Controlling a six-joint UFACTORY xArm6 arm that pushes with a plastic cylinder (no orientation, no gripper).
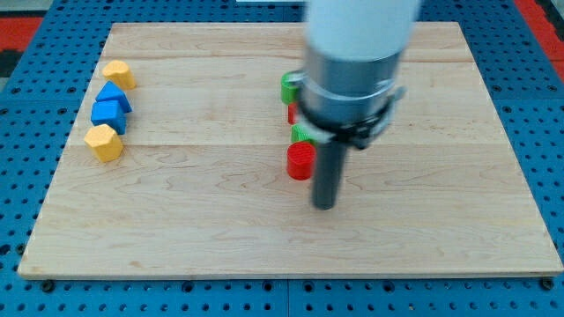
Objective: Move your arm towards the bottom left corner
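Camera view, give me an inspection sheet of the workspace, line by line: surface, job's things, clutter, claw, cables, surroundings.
Surface: wooden board, flat, on a blue pegboard.
Job's things: my tip rests near the board's middle, just right of and below the red cylinder; the bottom left corner is far off.
Clutter: by the rod, a green block, a partly hidden red block and another green block. At the view's left, a yellow block, two blue blocks, a second yellow block.
Claw: nothing seen; a rod only.
Cables: nothing seen.
Surroundings: blue pegboard, red patches at the view's top corners.
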